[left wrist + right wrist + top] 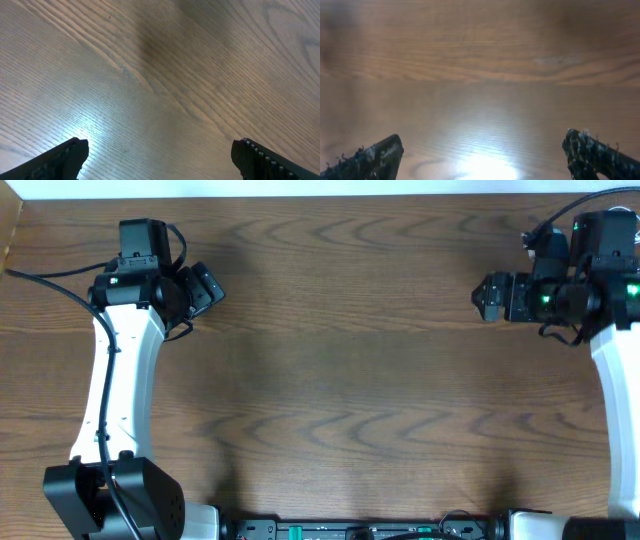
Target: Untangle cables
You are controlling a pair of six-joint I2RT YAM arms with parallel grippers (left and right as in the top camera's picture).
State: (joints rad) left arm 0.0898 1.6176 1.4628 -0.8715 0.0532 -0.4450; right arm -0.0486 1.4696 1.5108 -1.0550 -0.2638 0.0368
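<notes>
My left pincer (207, 284) and my right pincer (488, 297) both stand wide, holding nothing, well apart from each other. Worktop (340, 380) wood lies beneath and ahead of each. Where the cables are, I cannot tell.

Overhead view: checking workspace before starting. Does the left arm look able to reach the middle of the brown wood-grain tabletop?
Probably yes: nothing shows between the open left gripper and the middle of the brown wood-grain tabletop, though its full stretch is unproven.
</notes>
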